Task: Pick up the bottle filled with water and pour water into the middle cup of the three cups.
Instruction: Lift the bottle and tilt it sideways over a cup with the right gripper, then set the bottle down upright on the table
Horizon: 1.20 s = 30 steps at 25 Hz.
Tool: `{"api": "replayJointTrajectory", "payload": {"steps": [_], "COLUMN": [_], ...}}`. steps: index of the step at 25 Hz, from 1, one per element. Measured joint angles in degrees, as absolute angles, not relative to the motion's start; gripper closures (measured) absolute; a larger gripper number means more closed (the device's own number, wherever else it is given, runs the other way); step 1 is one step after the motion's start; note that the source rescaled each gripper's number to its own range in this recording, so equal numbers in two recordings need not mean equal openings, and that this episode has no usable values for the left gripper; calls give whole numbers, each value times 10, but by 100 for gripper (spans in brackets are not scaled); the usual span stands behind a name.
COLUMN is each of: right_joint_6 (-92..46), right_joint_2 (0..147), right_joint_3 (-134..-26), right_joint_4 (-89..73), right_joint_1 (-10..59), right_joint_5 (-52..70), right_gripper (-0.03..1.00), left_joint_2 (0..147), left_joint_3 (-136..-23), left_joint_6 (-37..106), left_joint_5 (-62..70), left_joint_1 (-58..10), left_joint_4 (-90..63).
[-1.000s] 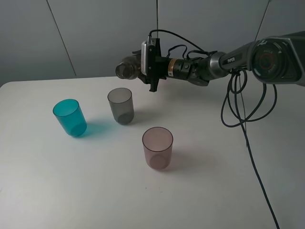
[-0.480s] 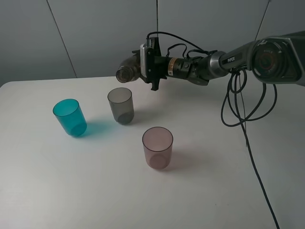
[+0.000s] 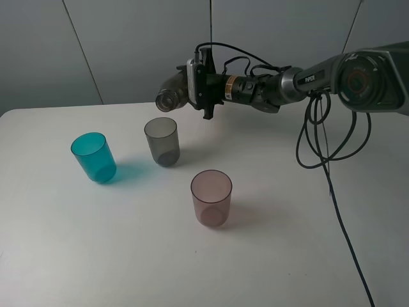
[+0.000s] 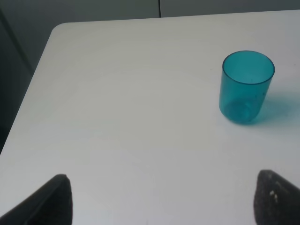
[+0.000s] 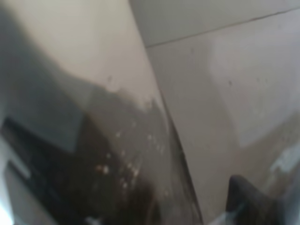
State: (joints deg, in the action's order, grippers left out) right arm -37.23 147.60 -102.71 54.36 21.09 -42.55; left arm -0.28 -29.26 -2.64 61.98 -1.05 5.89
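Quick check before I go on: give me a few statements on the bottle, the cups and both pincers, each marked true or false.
1. The right pincer holds the bottle in the air, tipped roughly level. True.
2. The grey cup lies on its side. False: it stands upright on the table.
3. The left pincer grips the teal cup. False: it is open and apart from that cup.
4. The pink cup stands apart from the other two. True.
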Motion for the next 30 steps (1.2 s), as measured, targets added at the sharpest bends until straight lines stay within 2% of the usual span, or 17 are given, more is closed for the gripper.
{"api": "replayJointTrajectory", "payload": {"steps": [30], "right_joint_6": [-438], "right_joint_2": [1464], "right_joint_3": [-1030], "right_joint_4": [551], "right_joint_1": [213], "right_joint_5": [-409], "right_gripper": [97], "left_joint_2": [-3], "left_joint_3": [-293], "left_joint_6": [-28], "left_joint_5": [620], "left_joint_1": [-11], "left_joint_4": [59]}}
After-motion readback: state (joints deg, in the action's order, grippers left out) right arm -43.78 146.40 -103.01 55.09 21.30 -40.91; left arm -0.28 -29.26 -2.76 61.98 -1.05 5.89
